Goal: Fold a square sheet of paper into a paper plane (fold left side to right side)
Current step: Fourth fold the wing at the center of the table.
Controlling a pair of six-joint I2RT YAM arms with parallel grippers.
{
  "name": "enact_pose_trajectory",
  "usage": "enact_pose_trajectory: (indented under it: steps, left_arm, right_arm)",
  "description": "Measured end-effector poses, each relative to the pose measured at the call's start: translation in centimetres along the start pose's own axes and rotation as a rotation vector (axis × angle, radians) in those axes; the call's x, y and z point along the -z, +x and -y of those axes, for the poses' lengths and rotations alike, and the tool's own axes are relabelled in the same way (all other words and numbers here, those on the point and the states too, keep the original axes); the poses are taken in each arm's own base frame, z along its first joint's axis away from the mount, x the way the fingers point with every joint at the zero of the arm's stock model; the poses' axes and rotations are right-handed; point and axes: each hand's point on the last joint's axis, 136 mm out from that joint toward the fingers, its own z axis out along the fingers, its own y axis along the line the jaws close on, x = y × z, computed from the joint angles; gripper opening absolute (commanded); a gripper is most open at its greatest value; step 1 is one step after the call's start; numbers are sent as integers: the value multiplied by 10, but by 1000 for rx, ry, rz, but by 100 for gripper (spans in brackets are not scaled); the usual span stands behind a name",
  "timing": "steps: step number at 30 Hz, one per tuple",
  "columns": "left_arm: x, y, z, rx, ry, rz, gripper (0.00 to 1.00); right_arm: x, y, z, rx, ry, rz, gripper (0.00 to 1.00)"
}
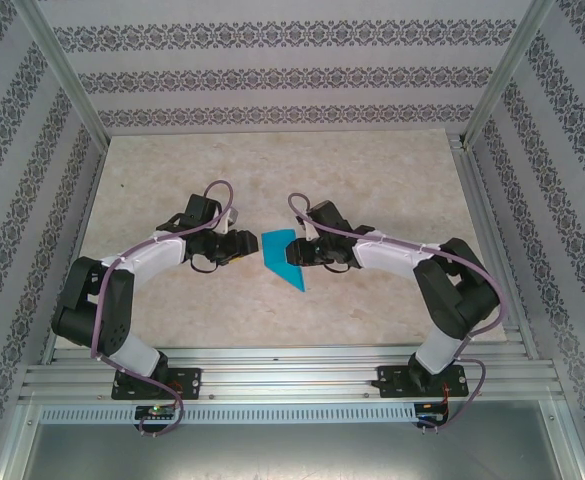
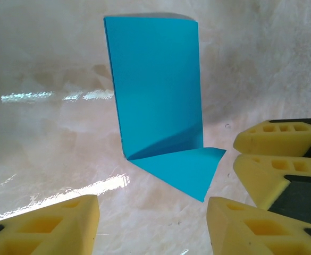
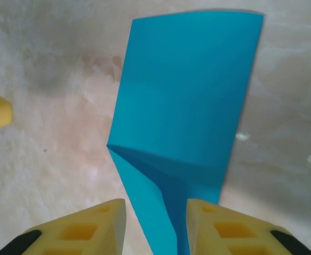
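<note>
Top external view: both arms reach from the near table (image 1: 372,170) edge, elbows out, wrists turned inward. Left fingers (image 2: 49,228) stand apart, just short of the folded sheet of paper (image 1: 282,255) mid-table. Right fingers (image 3: 235,228) stand apart, its narrow end between them, unclamped.

A robot test cell in a lab: a marble-look tabletop (image 1: 272,170) boxed in by aluminium frame posts (image 1: 67,80) and damask-patterned wall panels (image 1: 272,75). The left arm (image 1: 122,290) and right arm (image 1: 452,290) are bolted to slotted rails (image 1: 292,375) at its near edge.
</note>
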Motion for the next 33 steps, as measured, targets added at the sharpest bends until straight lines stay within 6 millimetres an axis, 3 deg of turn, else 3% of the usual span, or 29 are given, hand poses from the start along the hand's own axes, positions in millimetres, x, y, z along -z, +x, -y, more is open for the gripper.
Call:
enact_pose_trajectory:
  steps: [5, 11, 15, 23, 33]
  left_arm:
    - [0, 0, 0, 1, -1, 0, 58]
    - [-1, 0, -1, 2, -3, -2, 58]
    - [-7, 3, -7, 21, -15, -21, 58]
    - [-22, 4, -18, 73, -23, -48, 59]
    - [-43, -2, -2, 69, 6, -64, 56]
  right_arm:
    - [-14, 5, 7, 13, 9, -47, 30]
    - [-17, 9, 14, 21, 22, -69, 10]
    - [-15, 5, 21, 8, 29, -61, 3]
    - [-13, 1, 27, -8, 34, -54, 2]
    - [-14, 2, 23, -12, 9, -61, 2]
